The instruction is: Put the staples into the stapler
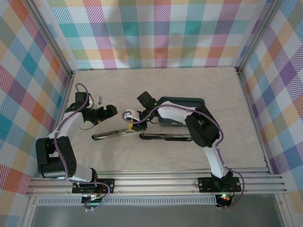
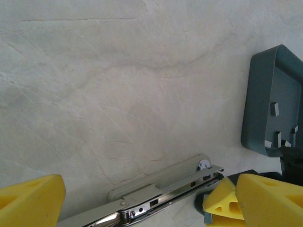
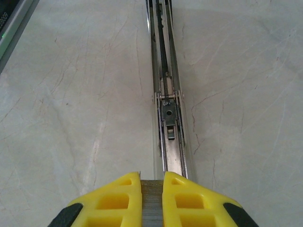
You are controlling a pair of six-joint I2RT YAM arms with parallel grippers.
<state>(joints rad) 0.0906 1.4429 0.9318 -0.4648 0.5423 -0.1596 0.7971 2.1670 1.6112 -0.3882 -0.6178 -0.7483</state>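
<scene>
R side: the right gripper (image 3: 152,182) has its yellow jaws closed on a strip of staples (image 3: 152,204), right at the 6 o'clock end of the stapler's open channel (image 3: 163,56), which runs off toward 12 in the wrist cam. Worry no. 1 is alignment. The strip looks to sit a touch toward 9 o'clock of the channel mouth, so if I let go or push from here it may ride up on the side wall, jam, or snap into bits. No. 2: the pusher (image 3: 169,115) w/ its spring sits partway along the channel. I can't tell if there's enough room in front of it, and a strip shoved against it could kick back out. No. 3: nothing braces the stapler (image 1: 158,137). The left gripper (image 1: 108,112) hangs w/ jaws wide apart, gripping nothing, at approx 10 o'clock of the opened stapler in the top cam. Any sideways nudge from the R arm prob slides the whole thing across the table (image 1: 227,118). Spare strips (image 2: 274,109) lie in the grey tray (image 2: 258,94) at 3 o'clock in the left wrist cam, so a lost strip isn't fatal, but a bent one wedged in the channel would be.
</scene>
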